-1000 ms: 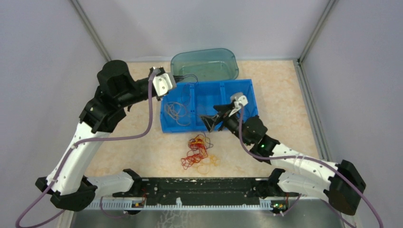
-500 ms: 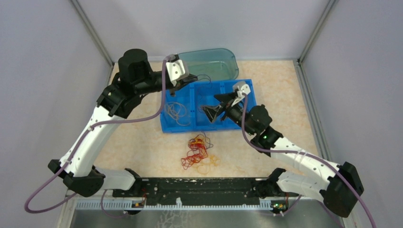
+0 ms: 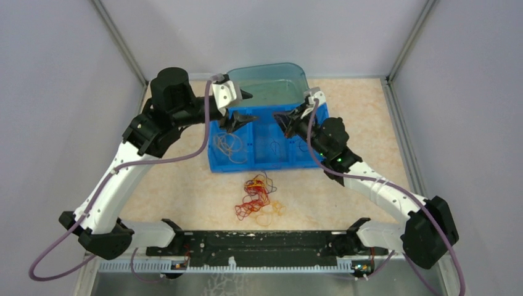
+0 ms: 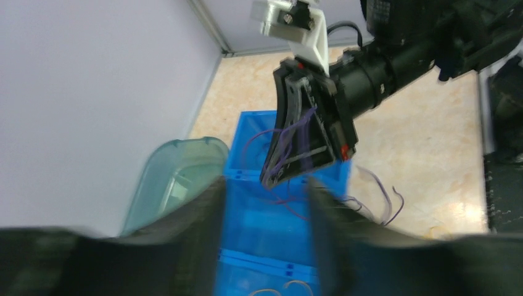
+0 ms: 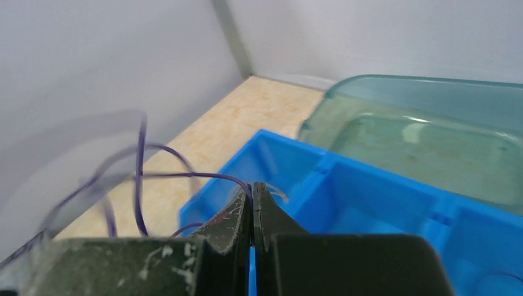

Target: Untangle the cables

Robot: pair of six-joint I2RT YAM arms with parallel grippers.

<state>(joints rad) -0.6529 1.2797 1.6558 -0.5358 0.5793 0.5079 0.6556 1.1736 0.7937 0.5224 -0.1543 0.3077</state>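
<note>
Left gripper [image 3: 248,106]: hanging over the back-left corner of the tray [image 3: 247,165], its fingers standing apart and gripping nothing.
Pale loops [image 3: 229,145]: lying loose in the tray's left compartment, well apart from the clump.
Cables [image 3: 255,196]: sitting as a small clump on the table [image 3: 185,185] just in front of the tray, with red, orange and dark strands looping through one another.
Tub [image 3: 290,83]: a clear teal tub standing right behind the tray; nothing is showing inside it.
Purple strand [image 5: 203,176]: dangling above the tray's middle compartment, pinched at one point, with the rest curling away in free loops.
Right gripper [image 5: 252,186]: hovering over the tray's back edge, right of the middle, its fingers clamping tight on the purple strand at their very tips.
Handling: the strands are looking very thin, light and limp, likely springing back into curls. A pull on one is probably going to drag its neighbours along, and so fine a strand may be slipping out of a tip pinch.
Where to hold: likely best taking a single outlying loop at the clump's edge farthest from the tray, pinching deep between the pads rather than at the tips.
</note>
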